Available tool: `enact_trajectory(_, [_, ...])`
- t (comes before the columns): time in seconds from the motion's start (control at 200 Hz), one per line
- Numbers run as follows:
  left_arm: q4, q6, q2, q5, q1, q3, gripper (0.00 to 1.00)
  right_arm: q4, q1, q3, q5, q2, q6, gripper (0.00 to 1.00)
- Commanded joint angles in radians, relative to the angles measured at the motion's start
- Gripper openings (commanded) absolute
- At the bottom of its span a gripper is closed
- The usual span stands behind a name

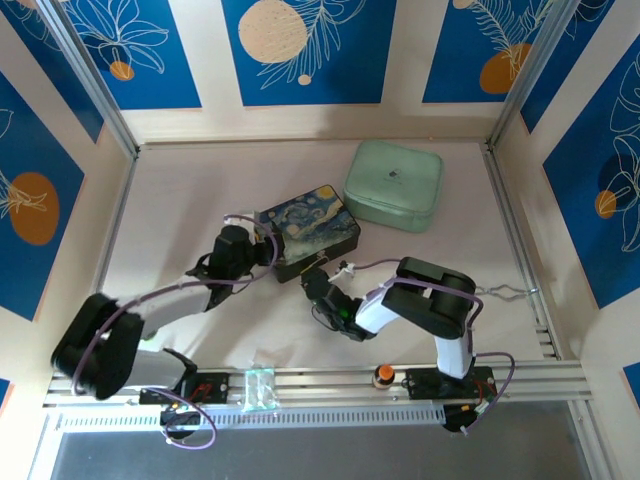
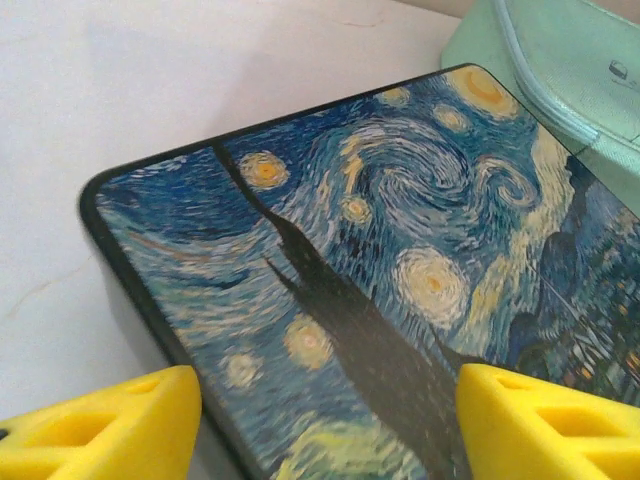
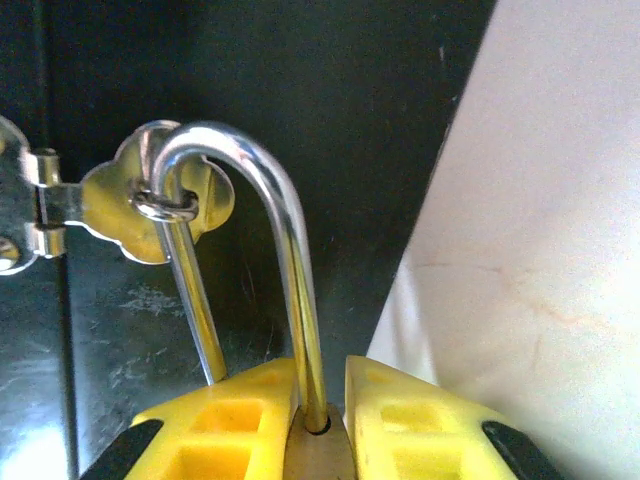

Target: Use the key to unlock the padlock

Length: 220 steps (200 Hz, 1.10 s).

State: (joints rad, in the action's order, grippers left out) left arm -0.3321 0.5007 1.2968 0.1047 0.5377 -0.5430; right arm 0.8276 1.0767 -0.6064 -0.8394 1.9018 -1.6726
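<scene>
The right hand point(image 3: 320, 425) is clenched on the padlock point(image 3: 290, 250); just past its fingertips, the shackle threads the hasp point(image 3: 110, 205) of the starry box point(image 2: 380, 250). The left hand point(image 2: 325, 405) hovers released over that box's corner. The lock seems steadied; next, the open lock can come off the hasp.

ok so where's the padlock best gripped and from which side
Grip the padlock by its brass body, coming from the end opposite the shackle. The shackle is a thin round bar threaded through the ring of the hasp on the dark box, so it likely gives poor purchase. The right gripper is shut on the body this way.
</scene>
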Motion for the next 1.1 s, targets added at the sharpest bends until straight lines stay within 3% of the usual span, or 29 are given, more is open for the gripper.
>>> enact_trajectory(0.0, [0.253,0.018,-0.088,-0.018,-0.004,-0.092,0.76,-0.254,0.018,0.014,-0.067,0.026,-0.07,0.03])
enact_trajectory(0.15, [0.346,0.128,-0.086,0.01,-0.008,-0.113,0.81,-0.215,0.028,0.037,-0.05,0.073,-0.125,0.03])
enact_trajectory(0.28, [0.231,0.238,-0.057,0.024,-0.009,-0.026,0.81,-0.21,0.029,0.045,-0.053,0.081,-0.119,0.04])
enact_trajectory(0.54, [0.129,0.258,0.094,0.027,-0.007,-0.025,0.79,-0.162,0.026,0.044,-0.025,0.11,-0.085,0.04])
enact_trajectory(0.825, [0.139,0.235,0.162,0.068,-0.004,0.038,0.6,-0.1,0.015,0.041,0.019,0.101,-0.013,0.05])
enact_trajectory(0.91, [0.141,0.222,0.184,0.07,-0.005,0.059,0.53,-0.121,0.018,0.04,-0.034,0.104,-0.043,0.04])
enact_trajectory(1.096, [0.165,0.142,0.227,0.108,0.001,0.082,0.44,0.063,-0.028,0.068,-0.054,0.144,-0.007,0.03])
